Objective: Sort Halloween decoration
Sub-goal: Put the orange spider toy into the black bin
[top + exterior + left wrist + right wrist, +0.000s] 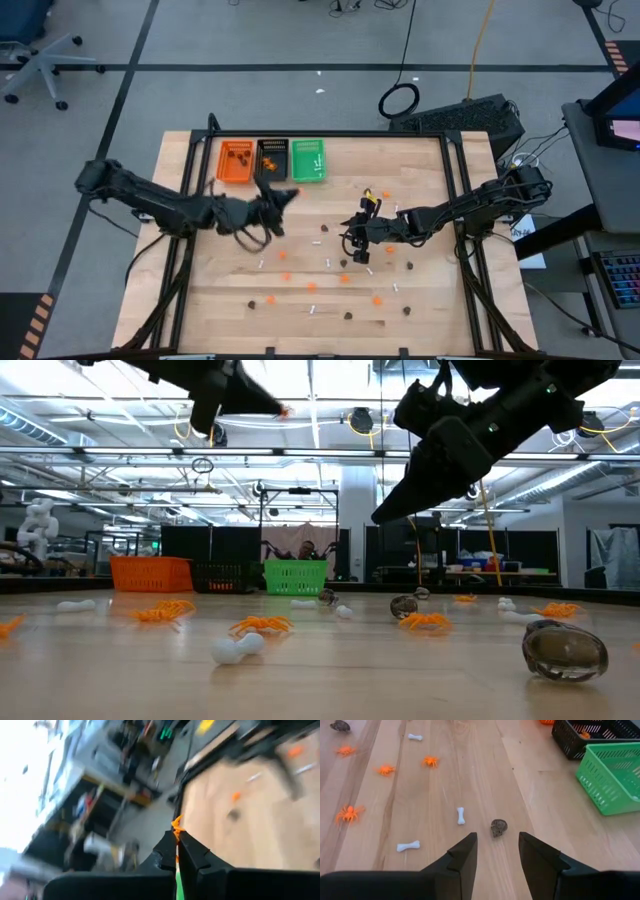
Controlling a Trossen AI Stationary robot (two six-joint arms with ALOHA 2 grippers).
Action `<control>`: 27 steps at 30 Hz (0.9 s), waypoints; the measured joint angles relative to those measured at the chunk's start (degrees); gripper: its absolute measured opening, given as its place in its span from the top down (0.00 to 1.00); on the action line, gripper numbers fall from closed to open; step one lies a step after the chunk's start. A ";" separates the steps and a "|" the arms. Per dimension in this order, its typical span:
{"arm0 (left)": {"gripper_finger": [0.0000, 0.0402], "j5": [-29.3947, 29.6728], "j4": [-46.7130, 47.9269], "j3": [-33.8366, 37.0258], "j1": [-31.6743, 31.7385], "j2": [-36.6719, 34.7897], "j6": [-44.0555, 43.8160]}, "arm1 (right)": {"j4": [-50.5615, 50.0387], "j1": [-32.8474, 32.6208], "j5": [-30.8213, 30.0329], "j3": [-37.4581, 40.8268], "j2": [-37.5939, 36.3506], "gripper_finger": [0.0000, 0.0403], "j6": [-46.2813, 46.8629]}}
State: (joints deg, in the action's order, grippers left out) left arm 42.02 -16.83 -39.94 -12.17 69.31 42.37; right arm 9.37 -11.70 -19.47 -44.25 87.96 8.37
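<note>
Right wrist view, near to far: right gripper [495, 855] hangs above the table with jaws parted, nothing between them. Just ahead lies one small dark brown skull-like trinket [498, 827], with one white plastic bone [461, 815] beside it. In all that view shows three white bones, five orange plastic spiders [349, 813] and two dark trinkets. Farther off stand three small slatted trays: the green tray [612, 779], the black tray [592, 737] and an orange one, mostly cut off. Left gripper [177, 849] is clenched on one orange spider [176, 824], raised just short of the black tray; more trinkets lie scattered across the wooden table [420, 165].
</note>
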 joint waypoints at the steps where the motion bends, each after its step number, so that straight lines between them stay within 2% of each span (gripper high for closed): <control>1: 1.00 0.09 3.07 -0.01 1.76 -1.39 -2.55 | -0.36 0.00 0.01 0.00 0.00 0.68 0.27; 6: 1.00 0.05 15.90 0.01 12.54 -4.30 -13.37 | -1.86 -0.02 0.03 0.00 0.04 0.68 1.42; 9: 1.00 -3.80 21.66 0.02 19.42 -3.96 -18.89 | -1.87 -0.02 0.03 0.00 0.04 0.68 1.45; 14: 1.00 -9.65 25.70 0.04 27.74 -0.99 -27.80 | -1.47 -0.02 0.08 0.00 0.04 0.68 1.48; 19: 1.00 -12.21 24.96 0.04 30.83 2.61 -32.31 | -1.06 -0.02 0.12 0.00 0.04 0.68 1.48; 27: 1.00 -12.45 24.94 0.04 32.20 8.45 -33.07 | -1.03 -0.02 0.12 0.00 0.04 0.68 1.48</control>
State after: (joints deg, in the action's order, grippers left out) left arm 29.56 8.10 -39.90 20.03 77.77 9.30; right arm 8.34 -11.73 -19.35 -44.25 88.01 9.85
